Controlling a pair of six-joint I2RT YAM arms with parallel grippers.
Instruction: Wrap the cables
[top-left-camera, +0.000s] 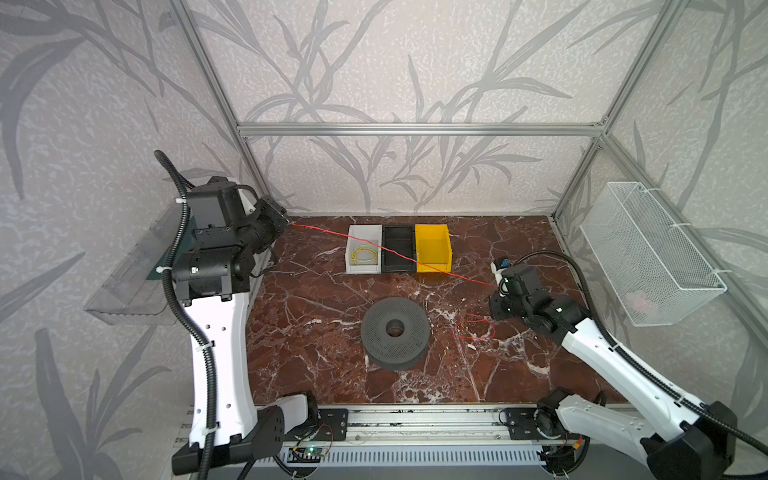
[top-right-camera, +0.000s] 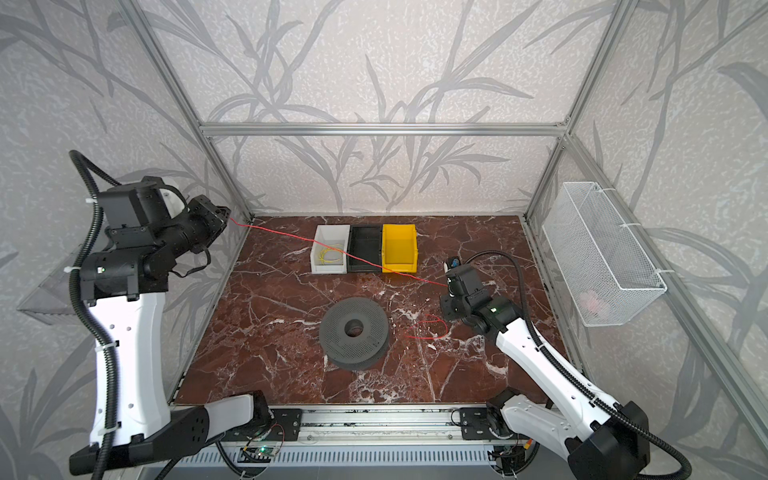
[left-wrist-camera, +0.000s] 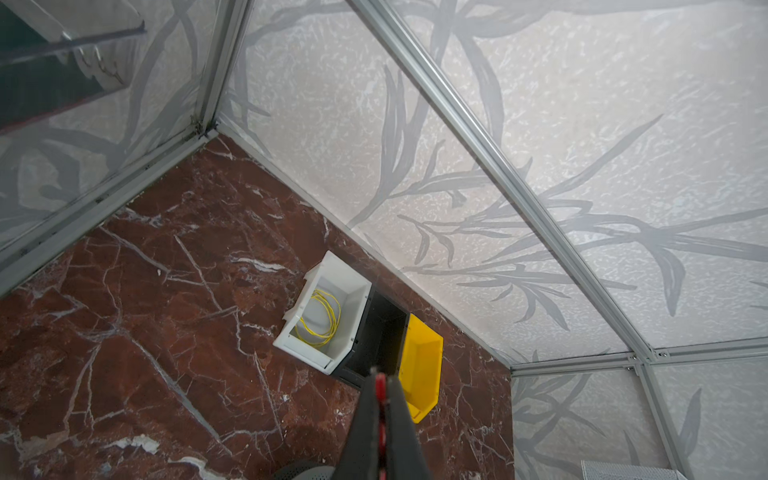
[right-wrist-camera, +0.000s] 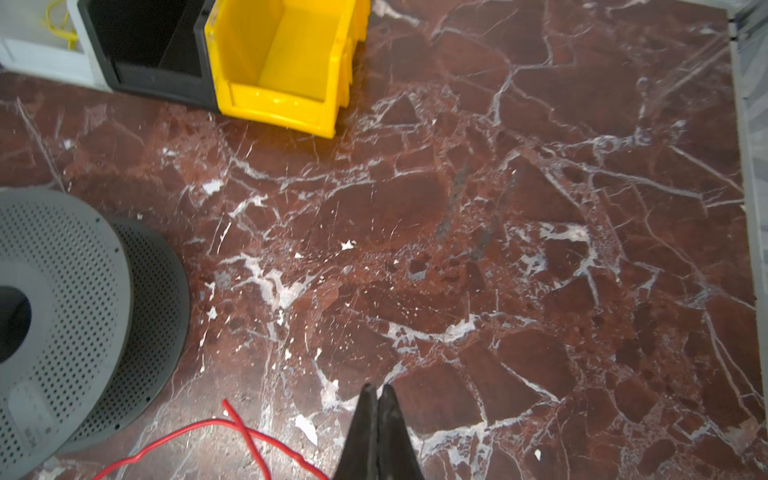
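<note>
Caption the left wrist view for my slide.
Left gripper jaws shut on thin red cable above red marble table; coiled thin yellow cable lies in white plastic bin.

- Counter: the spool sits near the centre, in front of a row of three bins along the back edge.
- Bins, side by side and touching: left bin, middle bin, right bin.
- Coiled cable: inside the left bin.
- Stretched cable: runs above the bins, from the left hand at the back left corner to the right hand, right of the spool.
- Loose loops: on the counter, between the spool and the right arm.
- Wire basket: on the right wall, beside the counter.
</note>
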